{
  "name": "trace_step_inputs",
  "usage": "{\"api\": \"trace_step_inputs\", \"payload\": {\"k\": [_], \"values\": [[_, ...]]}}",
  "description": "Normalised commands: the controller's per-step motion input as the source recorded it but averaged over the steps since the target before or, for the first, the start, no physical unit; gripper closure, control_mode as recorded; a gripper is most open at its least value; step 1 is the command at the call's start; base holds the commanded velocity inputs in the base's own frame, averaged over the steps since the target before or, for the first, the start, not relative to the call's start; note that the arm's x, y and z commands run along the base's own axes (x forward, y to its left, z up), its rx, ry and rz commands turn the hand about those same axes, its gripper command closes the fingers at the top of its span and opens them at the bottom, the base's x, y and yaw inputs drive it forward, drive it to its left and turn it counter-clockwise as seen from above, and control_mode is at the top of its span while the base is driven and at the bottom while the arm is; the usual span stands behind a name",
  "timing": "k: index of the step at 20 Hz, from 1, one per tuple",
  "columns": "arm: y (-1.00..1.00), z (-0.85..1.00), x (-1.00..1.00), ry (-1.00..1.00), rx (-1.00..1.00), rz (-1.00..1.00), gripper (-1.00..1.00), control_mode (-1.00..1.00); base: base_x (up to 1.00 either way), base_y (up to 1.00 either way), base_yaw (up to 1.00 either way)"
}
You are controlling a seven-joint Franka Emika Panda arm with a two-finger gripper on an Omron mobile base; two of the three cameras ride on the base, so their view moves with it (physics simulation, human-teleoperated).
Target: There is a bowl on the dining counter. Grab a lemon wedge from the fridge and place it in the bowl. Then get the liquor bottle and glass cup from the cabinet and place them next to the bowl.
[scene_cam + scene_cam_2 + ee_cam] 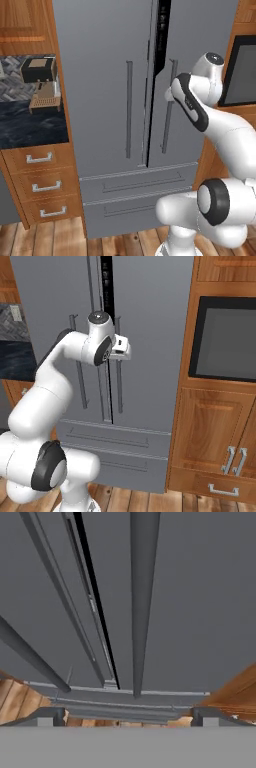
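Tool (128, 719) is hanging open w/ nothing in it, centre-frame at the fridge (100, 75) right-door handle (142, 602). You're only starting: door still shut, lemon, bottle, cup all left.

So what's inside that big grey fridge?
Not much can be seen: the fridge has both its doors shut. The doors cover any shelves or food. The open gripper is at the right handle.
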Motion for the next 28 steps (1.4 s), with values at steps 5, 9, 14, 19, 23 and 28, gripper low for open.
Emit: {"api": "trace_step_inputs", "payload": {"k": [5,9,14,19,23,28], "values": [[0.00,0.00,0.39,-0.14,0.00,0.00,-1.00,-1.00,0.00,0.00,0.00],[0.00,0.00,0.47,-0.08,0.00,0.00,-1.00,-1.00,0.00,0.00,0.00],[0.00,0.00,0.38,-0.05,0.00,0.00,-1.00,-1.00,0.00,0.00,0.00],[0.00,0.00,0.35,-0.03,0.00,0.00,-1.00,-1.00,0.00,0.00,0.00],[0.00,0.00,0.38,-0.01,0.00,0.00,-1.00,-1.00,0.00,0.00,0.00],[0.00,-0.05,0.47,-0.01,0.00,0.00,-1.00,-1.00,0.00,0.00,0.00]]}}
